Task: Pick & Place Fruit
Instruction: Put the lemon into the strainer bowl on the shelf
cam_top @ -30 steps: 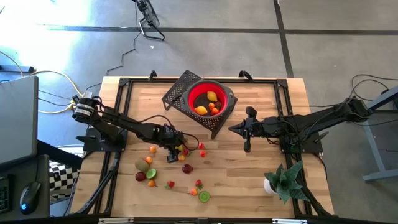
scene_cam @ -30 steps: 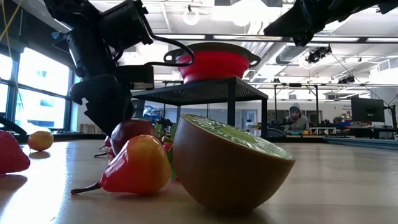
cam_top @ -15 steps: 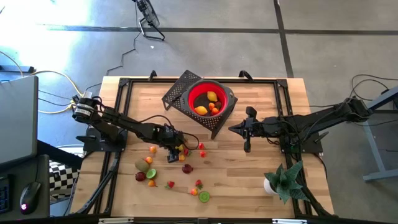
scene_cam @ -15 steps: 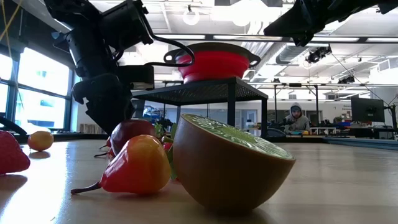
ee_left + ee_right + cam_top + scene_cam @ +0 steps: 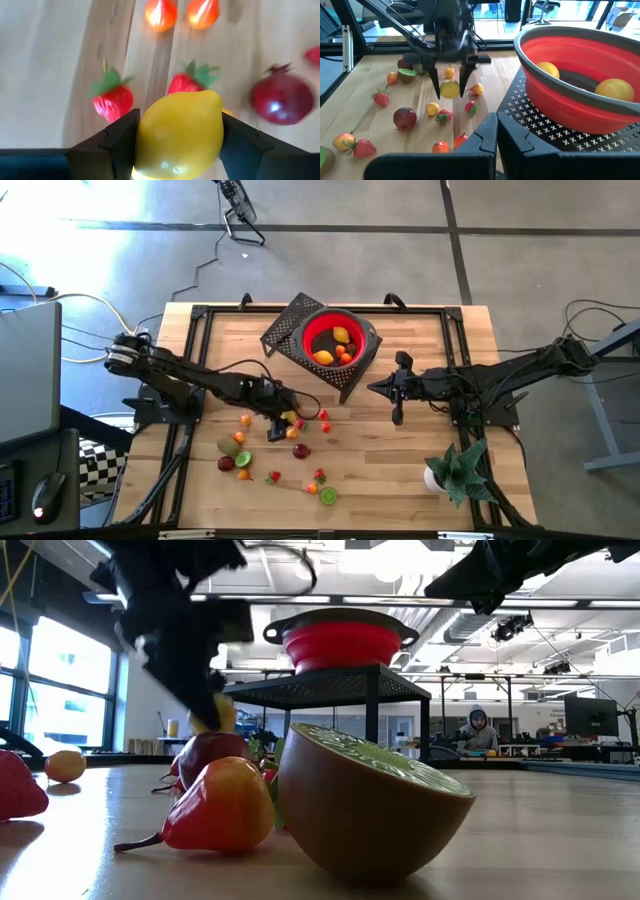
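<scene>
Grey concrete floor (image 5: 520, 210) around the wooden table (image 5: 400, 460), crossed by dark seams; bright patch of light at far left. Loose cable (image 5: 205, 270) trailing on the floor behind the table. Laptop (image 5: 28, 365) and a mouse (image 5: 40, 513) on a desk at the left edge. Large hall seen level across the tabletop: tall windows (image 5: 55, 680) at left, white ceiling with round lamps (image 5: 306, 564) and exposed ducting. Seated person in a hood (image 5: 476, 730) at distant desks, monitor (image 5: 590, 715) nearby.
</scene>
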Available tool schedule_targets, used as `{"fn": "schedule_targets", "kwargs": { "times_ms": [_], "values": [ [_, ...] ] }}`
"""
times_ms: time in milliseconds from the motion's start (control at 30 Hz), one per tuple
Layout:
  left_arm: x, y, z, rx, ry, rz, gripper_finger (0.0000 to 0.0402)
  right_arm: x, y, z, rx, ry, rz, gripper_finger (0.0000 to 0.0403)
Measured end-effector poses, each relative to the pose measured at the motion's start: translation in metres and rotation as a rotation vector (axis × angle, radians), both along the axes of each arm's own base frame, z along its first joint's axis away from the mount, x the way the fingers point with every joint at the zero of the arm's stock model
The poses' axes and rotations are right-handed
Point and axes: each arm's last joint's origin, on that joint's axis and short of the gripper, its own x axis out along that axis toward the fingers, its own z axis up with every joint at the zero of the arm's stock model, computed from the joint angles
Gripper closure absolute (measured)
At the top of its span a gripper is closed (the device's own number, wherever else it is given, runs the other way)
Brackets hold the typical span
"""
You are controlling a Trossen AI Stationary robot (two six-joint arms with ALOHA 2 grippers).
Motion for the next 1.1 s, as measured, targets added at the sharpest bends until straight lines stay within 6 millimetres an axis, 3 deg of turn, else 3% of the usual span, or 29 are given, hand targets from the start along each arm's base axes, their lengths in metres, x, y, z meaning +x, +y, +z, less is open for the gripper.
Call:
{"fn": "schedule_targets", "kwargs": {
  "times_ms": [633, 867, 1100],
  "values": [
    [0.014, 0.001, 0.138, 0.156, -0.245, -0.084, 0.0182, -0.001, 0.000, -0.003, -0.007, 0.031, 0.000, 0.0401],
    [0.015, 0.006, 0.183, 0.310, -0.354, 0.009, 0.0183, -0.002, 0.000, -0.005, -0.013, 0.060, 0.000, 0.0401],
    [0.017, 0.016, 0.211, 0.503, -0.481, 0.264, 0.0183, -0.002, 0.000, -0.007, -0.016, 0.074, 0.001, 0.0401]
  ]
}}
